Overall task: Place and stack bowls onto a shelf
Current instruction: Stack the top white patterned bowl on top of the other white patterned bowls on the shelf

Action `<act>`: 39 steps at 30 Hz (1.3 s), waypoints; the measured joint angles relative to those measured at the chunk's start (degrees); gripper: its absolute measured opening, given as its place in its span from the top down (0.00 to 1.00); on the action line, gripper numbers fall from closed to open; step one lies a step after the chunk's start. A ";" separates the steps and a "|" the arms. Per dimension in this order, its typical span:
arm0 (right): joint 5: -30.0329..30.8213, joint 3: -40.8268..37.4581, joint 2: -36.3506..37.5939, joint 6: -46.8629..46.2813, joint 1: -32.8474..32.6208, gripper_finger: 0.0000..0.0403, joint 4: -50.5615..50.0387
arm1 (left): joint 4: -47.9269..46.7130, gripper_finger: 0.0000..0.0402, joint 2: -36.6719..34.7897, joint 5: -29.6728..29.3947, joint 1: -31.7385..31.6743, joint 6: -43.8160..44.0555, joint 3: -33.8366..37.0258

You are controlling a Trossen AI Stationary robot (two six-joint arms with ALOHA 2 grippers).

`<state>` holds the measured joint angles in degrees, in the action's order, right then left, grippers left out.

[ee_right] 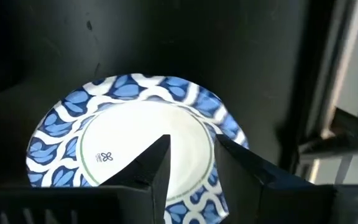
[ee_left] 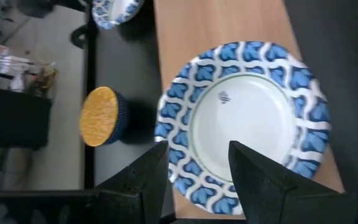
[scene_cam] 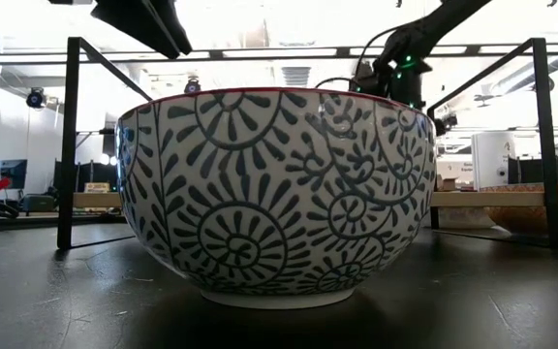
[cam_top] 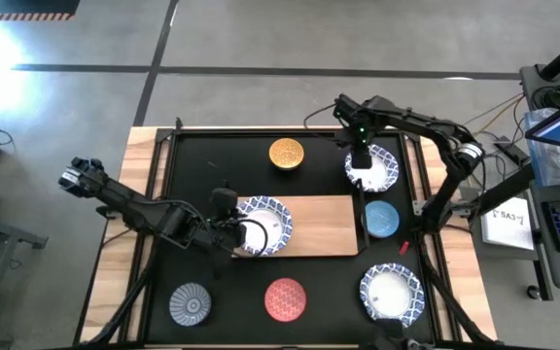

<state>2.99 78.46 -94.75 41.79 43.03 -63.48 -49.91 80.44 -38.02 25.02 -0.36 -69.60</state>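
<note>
The right half of the shelf [cam_top: 324, 226] is bare — approach from the near side is free, between the red bowl [cam_top: 285, 298] and near-right patterned bowl [cam_top: 391, 292] — but the light blue bowl [cam_top: 382, 219] stands just beside its right end.

Both arms are dark, near-black, built of slim jointed links with rounded housings. The right arm [cam_top: 406, 122] shows a small green light near its wrist and a pale band at one joint. Each gripper ends in two blunt, matte-black, wedge-shaped fingers [ee_left: 148, 180].
</note>
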 joint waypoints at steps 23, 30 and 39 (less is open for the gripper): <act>-0.03 0.00 -4.32 18.10 -0.03 0.64 4.44 | 4.73 0.62 0.46 -6.58 -0.85 4.42 0.00; -0.10 -0.02 -6.84 23.92 -0.03 0.64 4.49 | 7.85 0.62 0.48 -6.62 -0.86 4.39 0.00; -0.18 -0.10 -7.92 27.92 0.13 0.67 5.93 | 8.57 0.62 0.48 -6.62 -0.85 4.39 0.00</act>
<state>2.81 78.36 -102.67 69.71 43.16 -57.56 -41.34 80.93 -44.64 24.16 4.03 -69.60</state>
